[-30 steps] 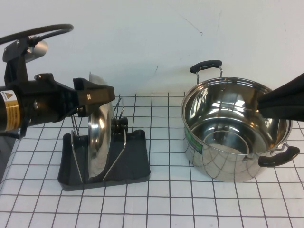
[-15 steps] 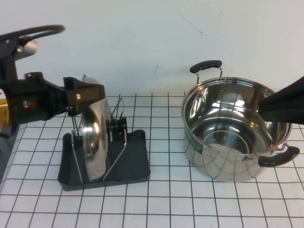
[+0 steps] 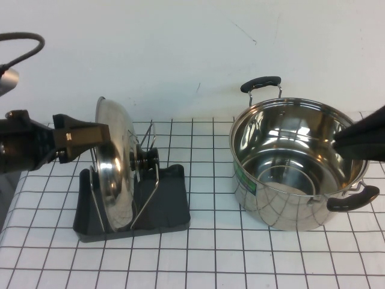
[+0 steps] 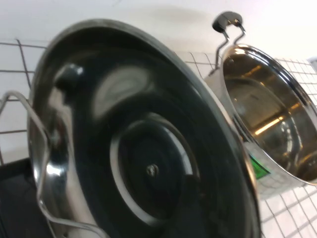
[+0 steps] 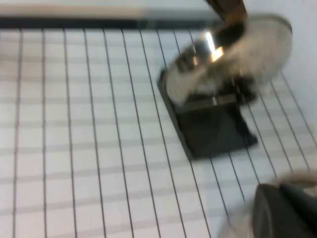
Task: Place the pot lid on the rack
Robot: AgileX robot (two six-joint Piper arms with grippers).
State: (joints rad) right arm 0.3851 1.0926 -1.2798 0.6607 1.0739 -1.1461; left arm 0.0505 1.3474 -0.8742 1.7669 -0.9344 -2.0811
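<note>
The pot lid (image 3: 114, 171) stands on edge in the black rack (image 3: 171, 205), leaning between the wire uprights, with its black knob (image 3: 150, 158) facing the pot. My left gripper (image 3: 99, 133) hangs open just left of the lid's upper rim, with nothing between its fingers. The left wrist view is filled by the lid's underside (image 4: 148, 168), with a rack wire (image 4: 34, 124) across it. My right gripper (image 3: 346, 141) is shut and empty above the pot's right rim. The right wrist view shows the lid (image 5: 228, 54), the rack (image 5: 213, 129) and the shut right gripper (image 5: 285, 208).
A deep steel pot (image 3: 271, 201) with two black handles stands on the right half of the grid-patterned tablecloth (image 3: 204, 259). A white wall rises close behind the rack and pot.
My left gripper has drawn back to the left, away from the lid. The lid stays in the rack, its top tipped further left. The right gripper has barely moved.
</note>
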